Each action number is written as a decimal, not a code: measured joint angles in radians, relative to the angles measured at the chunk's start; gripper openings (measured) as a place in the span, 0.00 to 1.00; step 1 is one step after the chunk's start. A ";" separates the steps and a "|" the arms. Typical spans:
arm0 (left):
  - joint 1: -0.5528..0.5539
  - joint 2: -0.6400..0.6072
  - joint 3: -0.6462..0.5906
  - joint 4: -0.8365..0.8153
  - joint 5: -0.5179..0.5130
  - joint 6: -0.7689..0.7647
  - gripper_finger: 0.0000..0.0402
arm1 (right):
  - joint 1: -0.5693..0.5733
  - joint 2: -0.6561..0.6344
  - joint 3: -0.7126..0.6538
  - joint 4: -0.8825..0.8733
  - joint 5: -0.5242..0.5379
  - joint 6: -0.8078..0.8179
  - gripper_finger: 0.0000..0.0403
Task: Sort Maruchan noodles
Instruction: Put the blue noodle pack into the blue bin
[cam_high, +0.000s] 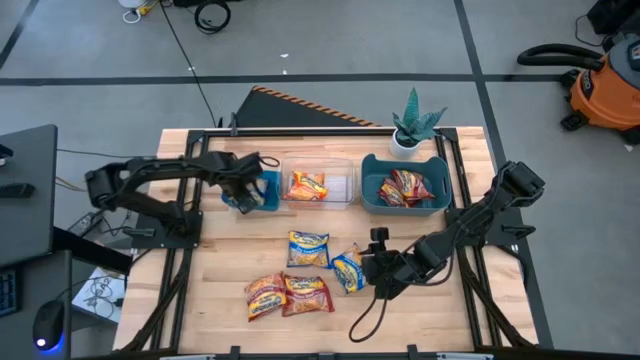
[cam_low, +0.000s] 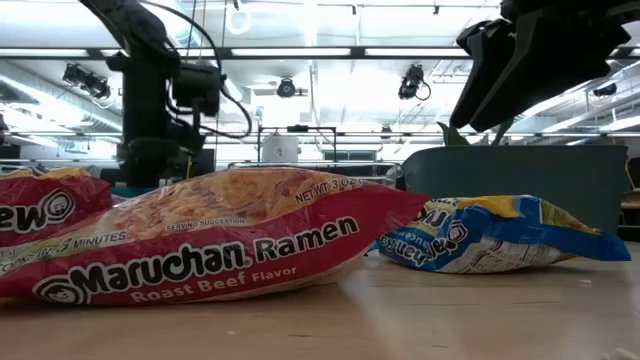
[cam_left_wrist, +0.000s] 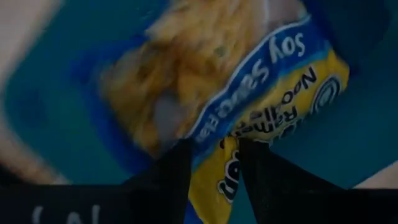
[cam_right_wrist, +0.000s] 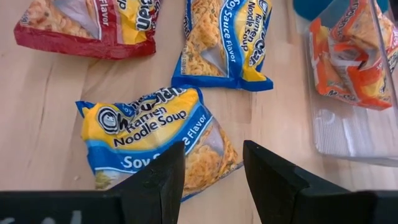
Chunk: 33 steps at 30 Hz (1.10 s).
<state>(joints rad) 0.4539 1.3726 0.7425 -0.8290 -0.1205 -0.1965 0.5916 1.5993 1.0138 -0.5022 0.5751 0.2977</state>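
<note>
Your overhead picture is evenly lit, with soft, short shadows on the table (cam_high: 220, 310). In the low view, bright ceiling strip lights (cam_low: 330, 52) glare from 12 o'clock, leaving the arms as dark silhouettes. The left wrist view is dim and smeared with blur, the blue-and-yellow packet (cam_left_wrist: 249, 81) soft. The right wrist view is sharp.

Back row is crowded: small teal bin (cam_high: 262, 192), clear bin (cam_high: 340, 185), large teal bin (cam_high: 372, 195) side by side, potted plant (cam_high: 410, 130) just behind the last. Left gripper (cam_high: 245, 190) fills the small bin, clamped on a blue-yellow packet (cam_left_wrist: 249, 81). Mid-table: blue packets (cam_high: 309, 249), (cam_high: 348, 268) and red packets (cam_high: 290, 295) cluster close; right gripper (cam_high: 385, 278) hangs beside them, fingers apart. Bare wood (cam_high: 430, 315) lies near the front right edge.
</note>
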 joint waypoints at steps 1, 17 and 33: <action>-0.008 0.018 0.000 0.008 0.012 0.018 0.35 | -0.001 0.000 0.000 -0.001 0.000 -0.005 0.42; -0.142 -0.033 0.305 -0.200 0.043 0.107 0.35 | -0.019 0.000 0.000 -0.008 -0.021 -0.016 0.42; -0.648 0.179 0.388 0.117 0.075 -0.398 0.35 | -0.015 0.000 0.000 0.007 -0.073 -0.066 0.42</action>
<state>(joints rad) -0.1939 1.5520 1.1305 -0.7122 -0.0452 -0.5947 0.5762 1.5993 1.0138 -0.4950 0.5018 0.2319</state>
